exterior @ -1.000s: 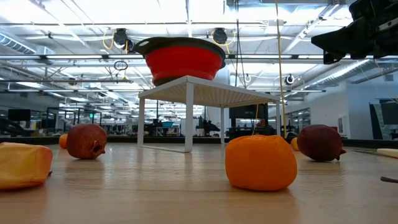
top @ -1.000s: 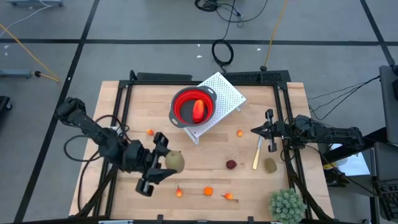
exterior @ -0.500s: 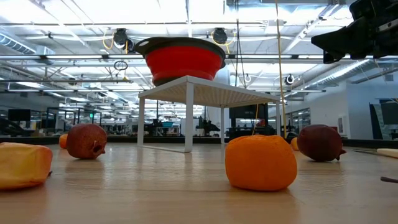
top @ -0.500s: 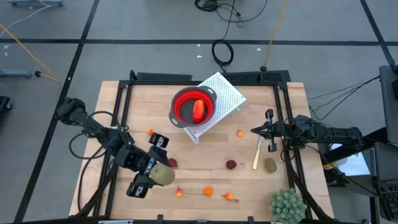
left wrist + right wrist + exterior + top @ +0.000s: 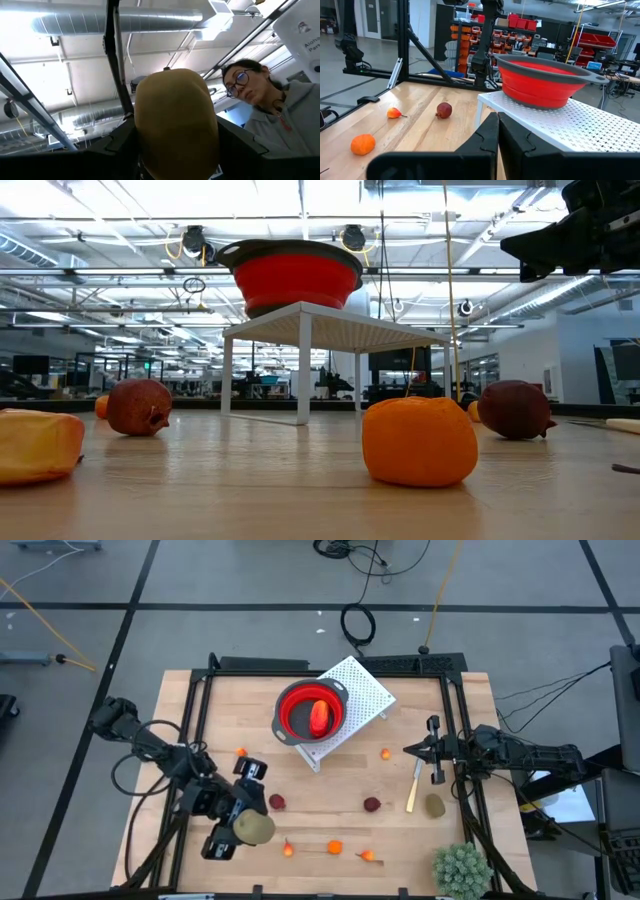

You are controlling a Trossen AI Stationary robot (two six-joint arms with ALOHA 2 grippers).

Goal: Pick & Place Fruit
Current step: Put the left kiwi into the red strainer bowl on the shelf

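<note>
From above, I see a wooden table (image 5: pixel 330 795) with my left gripper (image 5: pixel 243 828) near its front left part, its fingers clamped around an olive-brown oval fruit (image 5: pixel 254 828) and lifted off the surface. In my left wrist view that same fruit fills the space between the two dark fingers (image 5: pixel 120 145), with ceiling ducts and a person in a grey hooded top (image 5: pixel 272 117) beyond it. My right gripper (image 5: pixel 412 750) waits near the table's right side with its fingers pressed together and nothing between them. Toward the back middle, a red collapsible bowl (image 5: pixel 311 713) sits on a white perforated stand (image 5: pixel 362 690), and one longer red-orange fruit (image 5: pixel 320 717) lies inside the bowl. On the table I count a dark red ball (image 5: pixel 277 802) just beside the left gripper and another dark red ball (image 5: pixel 372 805) farther right. Small orange fruits lie at the left (image 5: pixel 241 752), at the right of the stand (image 5: pixel 386 753), and three near the front edge (image 5: pixel 334 847). A second olive-brown oval (image 5: pixel 434 805) rests by a knife with a pale yellow handle (image 5: pixel 413 788), and a spiky green plant ball (image 5: pixel 461 869) occupies the front right corner.
</note>
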